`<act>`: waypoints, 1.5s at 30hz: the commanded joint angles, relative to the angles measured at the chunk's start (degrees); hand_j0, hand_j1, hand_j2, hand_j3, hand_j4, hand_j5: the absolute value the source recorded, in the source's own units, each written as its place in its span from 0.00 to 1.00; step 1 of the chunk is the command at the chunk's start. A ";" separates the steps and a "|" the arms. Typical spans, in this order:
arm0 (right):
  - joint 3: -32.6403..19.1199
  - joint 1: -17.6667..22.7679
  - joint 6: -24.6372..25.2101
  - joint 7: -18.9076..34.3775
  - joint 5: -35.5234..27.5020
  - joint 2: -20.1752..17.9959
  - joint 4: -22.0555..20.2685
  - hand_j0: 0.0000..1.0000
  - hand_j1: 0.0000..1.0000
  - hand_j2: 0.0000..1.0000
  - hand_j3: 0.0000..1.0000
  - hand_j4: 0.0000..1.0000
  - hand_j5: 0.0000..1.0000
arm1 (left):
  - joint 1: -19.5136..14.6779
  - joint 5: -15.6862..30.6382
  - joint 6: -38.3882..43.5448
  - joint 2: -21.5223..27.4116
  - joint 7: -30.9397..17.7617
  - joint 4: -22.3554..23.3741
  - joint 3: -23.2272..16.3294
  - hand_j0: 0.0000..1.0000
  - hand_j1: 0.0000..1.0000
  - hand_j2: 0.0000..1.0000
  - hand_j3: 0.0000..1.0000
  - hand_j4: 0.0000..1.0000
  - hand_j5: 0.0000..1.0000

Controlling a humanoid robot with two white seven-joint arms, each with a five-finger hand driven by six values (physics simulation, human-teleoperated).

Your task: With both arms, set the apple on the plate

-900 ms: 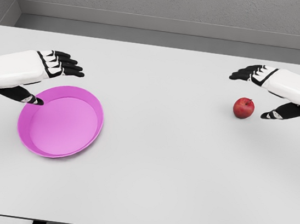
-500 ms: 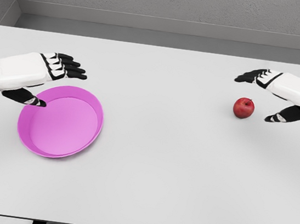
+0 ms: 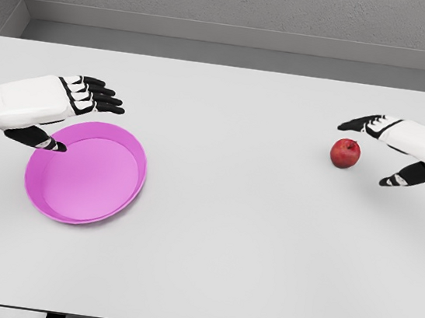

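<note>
Fingers spread on both hands: right hand (image 3: pixel 393 147) at the apple's (image 3: pixel 346 153) three o'clock, seemingly untouching; a nudge could roll it.

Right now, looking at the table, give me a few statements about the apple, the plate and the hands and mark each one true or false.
1. The apple sits on the plate. False: it lies on the table, far to the plate's right.
2. The right hand is open beside the apple. True.
3. The left hand grips the apple. False: it is open, by the plate's rim.
4. The plate is pink. True.
5. The plate holds nothing. True.
</note>
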 commanded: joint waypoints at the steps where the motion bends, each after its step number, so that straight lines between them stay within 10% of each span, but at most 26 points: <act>1: 0.34 0.00 0.16 -0.03 0.60 0.04 -0.02 1.00 1.00 1.00 1.00 1.00 1.00 | 0.00 0.35 0.03 0.07 0.03 0.00 0.04 1.00 1.00 1.00 1.00 1.00 1.00; 19: 2.89 -1.23 0.16 -0.03 0.34 5.76 2.27 1.00 1.00 1.00 1.00 1.00 1.00 | 0.00 0.09 0.03 -0.02 0.03 0.00 -0.14 1.00 1.00 1.00 1.00 1.00 1.00; 45: 6.58 -7.64 0.16 -0.03 2.98 8.04 17.65 1.00 1.00 1.00 1.00 1.00 1.00 | 0.00 0.00 0.03 -0.20 0.03 -0.09 -0.32 1.00 1.00 1.00 1.00 1.00 1.00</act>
